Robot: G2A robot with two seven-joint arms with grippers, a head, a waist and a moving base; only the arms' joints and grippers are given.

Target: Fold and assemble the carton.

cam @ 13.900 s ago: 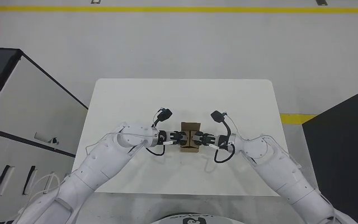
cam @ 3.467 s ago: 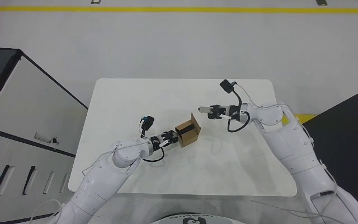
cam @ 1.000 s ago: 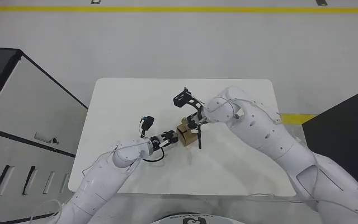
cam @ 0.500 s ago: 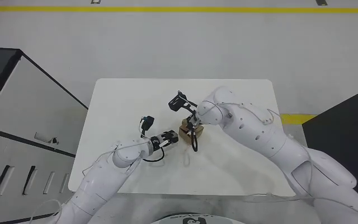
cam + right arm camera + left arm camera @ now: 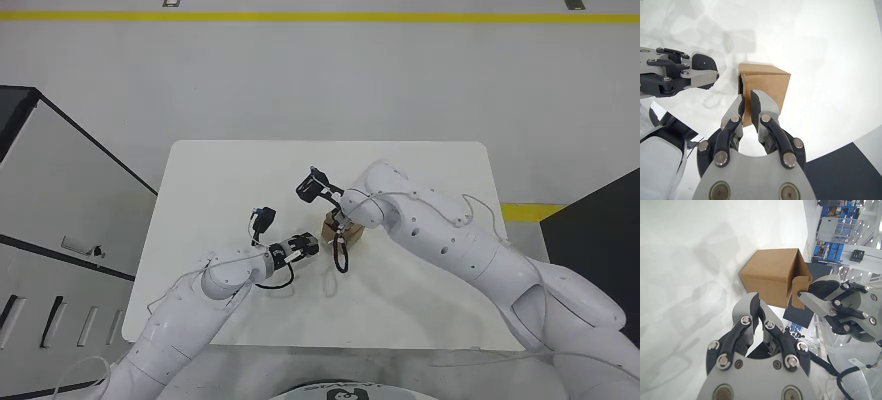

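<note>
While the R gripper [image 5: 747,101] is loosely around the loose end flap [image 5: 746,113] of the carton [image 5: 768,85], w/ its pads [image 5: 755,106] slightly apart, the L gripper [image 5: 757,309] holds nothing. Its own pads are pressed together, tips just beside the carton's lower corner but apart from it.

Pos. of carton: approx. mid-table [image 5: 230,180], directly btwn the two grippers. Body is erected and near-cubic, so there is no clear long axis; ref. axis for the move is the flap's hinge edge. Whether the base sits flat on the table can't be told.

Key relation: the flap projects from the carton's end toward the R gripper, i.e. away from the body, w/ a dark gap showing btwn flap and end opening. The flap's notched tab edge sits right at the R gripper's fingers. The L gripper lies off an adjacent side, facing a closed wall.

Judgement: step in hand is closing this end. R arm is nearer and has the flap between its fingers, so swinging it about the hinge toward the opening falls to that arm. L arm is placed to brace the closed wall against the push. W/o a brace the light carton will prob. slide or tip rather than let the tab seat.
</note>
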